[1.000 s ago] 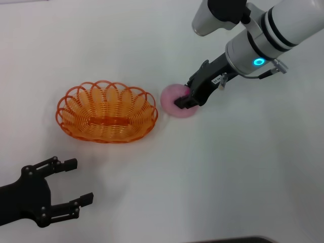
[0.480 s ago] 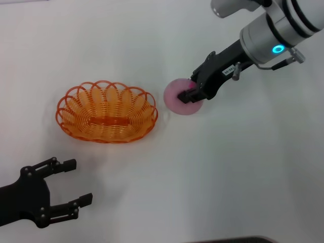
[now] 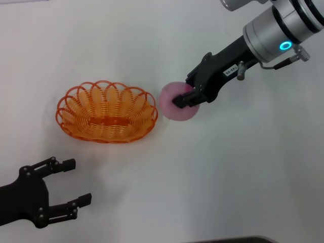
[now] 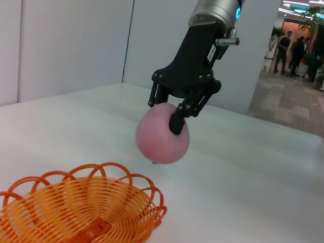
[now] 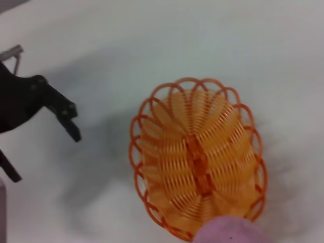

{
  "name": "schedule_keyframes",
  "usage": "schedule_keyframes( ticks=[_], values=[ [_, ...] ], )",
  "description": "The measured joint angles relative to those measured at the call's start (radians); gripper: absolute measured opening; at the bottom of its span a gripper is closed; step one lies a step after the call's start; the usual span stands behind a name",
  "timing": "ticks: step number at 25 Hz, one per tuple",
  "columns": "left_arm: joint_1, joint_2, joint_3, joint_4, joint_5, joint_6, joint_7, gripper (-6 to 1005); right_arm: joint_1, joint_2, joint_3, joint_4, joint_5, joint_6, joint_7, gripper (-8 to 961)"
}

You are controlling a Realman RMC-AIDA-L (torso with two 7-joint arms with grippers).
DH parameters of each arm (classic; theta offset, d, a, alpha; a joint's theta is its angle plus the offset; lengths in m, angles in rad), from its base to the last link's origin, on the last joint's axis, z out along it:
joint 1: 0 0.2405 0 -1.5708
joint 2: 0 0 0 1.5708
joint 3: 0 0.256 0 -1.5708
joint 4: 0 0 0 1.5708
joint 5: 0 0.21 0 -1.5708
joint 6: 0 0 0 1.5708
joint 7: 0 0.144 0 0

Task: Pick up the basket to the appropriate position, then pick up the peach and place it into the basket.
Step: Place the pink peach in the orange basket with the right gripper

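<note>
The orange wire basket (image 3: 107,112) stands on the white table, left of centre; it also shows in the left wrist view (image 4: 76,208) and the right wrist view (image 5: 198,158). My right gripper (image 3: 186,98) is shut on the pale-pink peach (image 3: 173,104) and holds it in the air just right of the basket's rim. In the left wrist view the peach (image 4: 159,137) hangs from the gripper's fingers (image 4: 177,120), clear of the table. The peach's edge shows in the right wrist view (image 5: 228,231). My left gripper (image 3: 71,185) is open and empty near the table's front left.
The white table (image 3: 228,167) stretches bare to the right and front of the basket. The left arm's black fingers (image 5: 63,114) show in the right wrist view. People stand far off in the background (image 4: 296,48).
My right gripper has lifted the peach off the table and carried it slightly left, toward the basket. The left arm and basket have not moved.
</note>
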Motion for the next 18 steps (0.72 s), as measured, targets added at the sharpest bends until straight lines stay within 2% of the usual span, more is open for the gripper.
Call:
schedule_keyframes(
  ticks=[8, 18],
  values=[
    [-0.005, 0.0, -0.015, 0.001, 0.0, 0.002, 0.0, 841, 0.001, 0.007, -0.024, 0.008, 0.091, 0.018, -0.041, 319],
    [-0.01, 0.0, -0.02, 0.001, -0.001, 0.005, 0.0, 840, -0.006, 0.01, -0.179, 0.028, 0.178, 0.17, -0.047, 318]
  ],
)
